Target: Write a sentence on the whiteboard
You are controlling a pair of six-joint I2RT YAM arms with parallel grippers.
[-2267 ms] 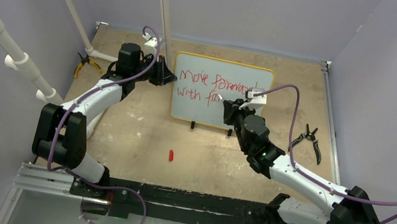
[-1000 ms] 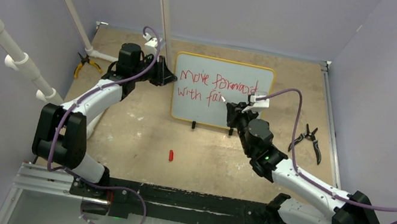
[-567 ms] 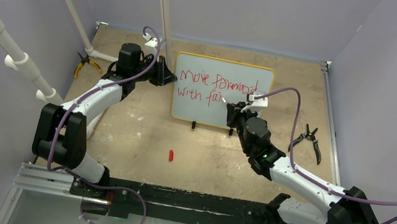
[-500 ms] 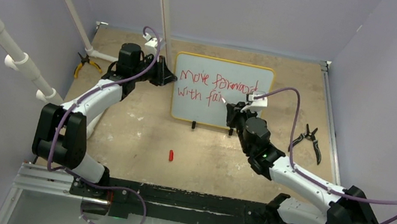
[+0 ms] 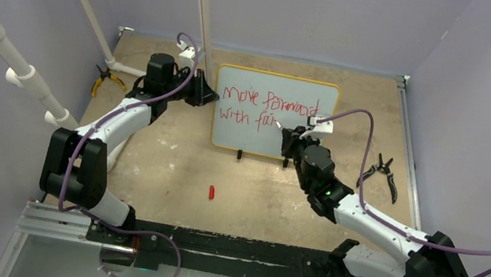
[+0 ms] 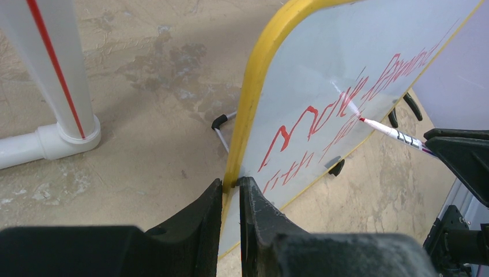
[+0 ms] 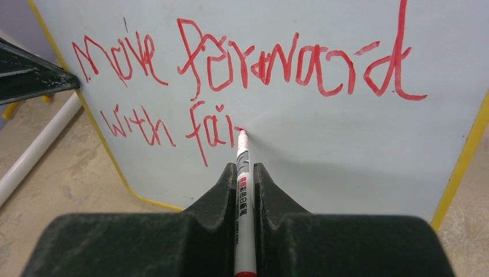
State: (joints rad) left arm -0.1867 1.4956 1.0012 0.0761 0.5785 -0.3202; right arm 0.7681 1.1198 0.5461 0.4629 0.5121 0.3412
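The whiteboard [image 5: 302,144] stands upright on two black feet, with a yellow frame. It also shows in the left wrist view [image 6: 323,75] and the right wrist view [image 7: 323,150]. The sentence [image 7: 242,63] in red reads "Move forward" above "with fai". My left gripper [image 6: 231,183] is shut on the board's left frame edge [image 6: 254,86], seen from above too [image 5: 206,96]. My right gripper [image 7: 244,167] is shut on a white marker [image 7: 244,196]. Its red tip [image 7: 241,133] touches the board just right of "fai". From above that gripper [image 5: 284,131] is in front of the second line.
A red marker cap [image 5: 211,192] lies on the table in front of the board. Black pliers [image 5: 385,175] lie to the right. Yellow-handled pliers [image 5: 103,79] lie at the far left beside a white pipe frame [image 5: 119,66], whose foot [image 6: 63,135] shows near the board.
The second line has grown from "with fa" to "with fai". My right gripper has shifted slightly right with the marker. The left arm has not moved.
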